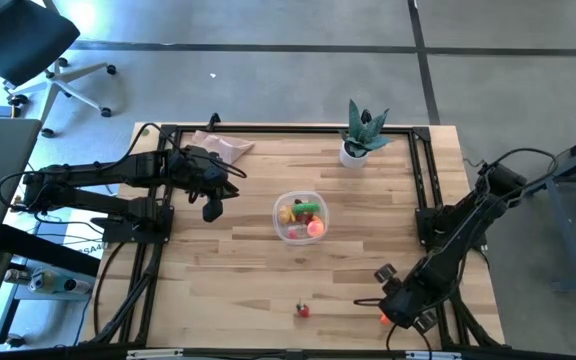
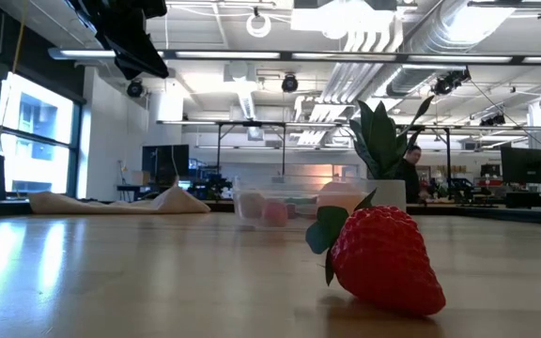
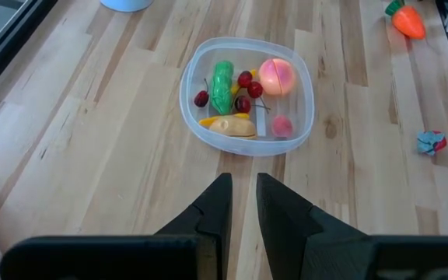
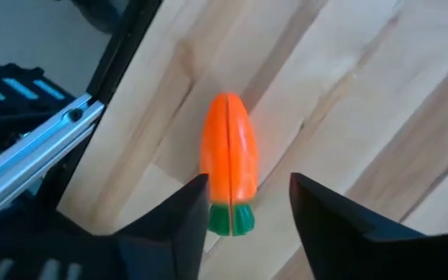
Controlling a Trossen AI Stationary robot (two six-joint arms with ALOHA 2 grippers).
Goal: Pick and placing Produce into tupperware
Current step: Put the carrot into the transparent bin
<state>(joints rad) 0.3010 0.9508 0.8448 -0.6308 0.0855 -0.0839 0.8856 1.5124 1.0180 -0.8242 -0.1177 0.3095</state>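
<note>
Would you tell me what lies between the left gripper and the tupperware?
Nothing: in the left wrist view only bare wood separates the left gripper from the tupperware; the high view agrees.

My two arms are dark, near-black, built of jointed segments with black cables looping off them. The left end effector (image 3: 242, 204) has two matte black wedge-shaped fingers; the right end effector (image 4: 242, 204) has the same blunt, dark, tapered fingers.

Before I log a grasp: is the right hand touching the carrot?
Apart. In the right wrist view the carrot lies on the table between the right hand's open fingers, with wood showing on either side of it.
</note>
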